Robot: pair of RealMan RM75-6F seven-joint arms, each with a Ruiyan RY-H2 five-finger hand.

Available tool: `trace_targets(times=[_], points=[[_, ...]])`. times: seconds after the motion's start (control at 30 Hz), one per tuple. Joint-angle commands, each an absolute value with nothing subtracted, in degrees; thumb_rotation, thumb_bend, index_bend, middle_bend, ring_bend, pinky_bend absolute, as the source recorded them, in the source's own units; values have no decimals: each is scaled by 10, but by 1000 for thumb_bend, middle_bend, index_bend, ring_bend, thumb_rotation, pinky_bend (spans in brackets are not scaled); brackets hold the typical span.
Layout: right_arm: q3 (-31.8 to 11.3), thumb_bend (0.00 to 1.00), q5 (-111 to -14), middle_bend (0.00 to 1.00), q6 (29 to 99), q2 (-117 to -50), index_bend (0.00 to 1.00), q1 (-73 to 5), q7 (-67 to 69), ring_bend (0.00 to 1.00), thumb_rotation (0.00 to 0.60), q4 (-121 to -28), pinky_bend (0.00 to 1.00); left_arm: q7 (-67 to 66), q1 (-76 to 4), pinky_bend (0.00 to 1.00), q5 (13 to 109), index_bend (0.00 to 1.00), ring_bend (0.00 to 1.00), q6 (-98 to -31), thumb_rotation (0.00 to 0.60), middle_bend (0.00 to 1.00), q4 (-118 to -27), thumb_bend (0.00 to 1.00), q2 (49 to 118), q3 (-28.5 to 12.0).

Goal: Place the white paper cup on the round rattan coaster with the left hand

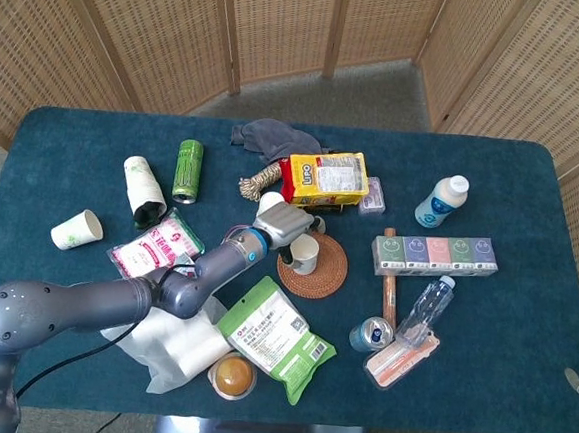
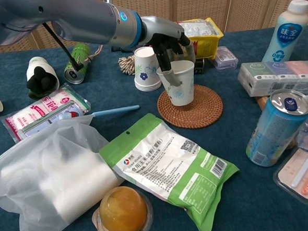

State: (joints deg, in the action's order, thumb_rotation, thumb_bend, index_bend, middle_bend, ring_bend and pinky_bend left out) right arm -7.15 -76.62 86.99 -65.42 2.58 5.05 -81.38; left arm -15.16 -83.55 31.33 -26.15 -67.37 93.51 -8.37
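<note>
The left hand (image 2: 168,41) holds the white paper cup (image 2: 179,82) by its rim: one finger presses the outside of the near side and the others lie behind the rim, so the cup is pinched at the top. The cup stands upright directly below the hand, over the left part of the round rattan coaster (image 2: 190,105). In the chest view its base looks to touch the coaster, but I cannot tell for sure if the full weight is already on it. I judge the task as almost finished: the carrying is done, and what is left is to open the fingers, draw the near finger away without tipping the cup, and lift the hand away. Just beside the hand, on its left, stands a stack of flowered cups (image 2: 146,68), close enough to be bumped when leaving. Behind the hand lies the yellow snack bag (image 2: 205,35). The right hand is not visible in the chest view; only its tip shows at the right edge of the head view.
</note>
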Motion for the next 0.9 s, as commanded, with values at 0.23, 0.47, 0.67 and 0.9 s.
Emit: trace_targets(times=[0.23, 0.47, 0.67, 0.9], points=[[-73, 0, -763, 0, 868, -654, 0, 30, 64, 0, 600, -805, 15, -170, -860, 434, 291, 237, 363, -286, 600, 424, -652, 280, 962, -68], [-74, 0, -766, 0, 868, -654, 0, 30, 67, 0, 600, -805, 16, -171, -865, 430, 291, 214, 291, -281, 600, 367, -648, 276, 969, -69], [-74, 0, -770, 0, 872, -651, 0, 31, 65, 0, 600, -808, 16, -173, -869, 372, 281, 137, 131, -279, 600, 193, -653, 272, 967, -64], [-75, 0, -773, 0, 879, -645, 0, 34, 67, 0, 600, -817, 16, -169, -877, 242, 257, 1, 0, -263, 600, 0, -680, 266, 942, -54]])
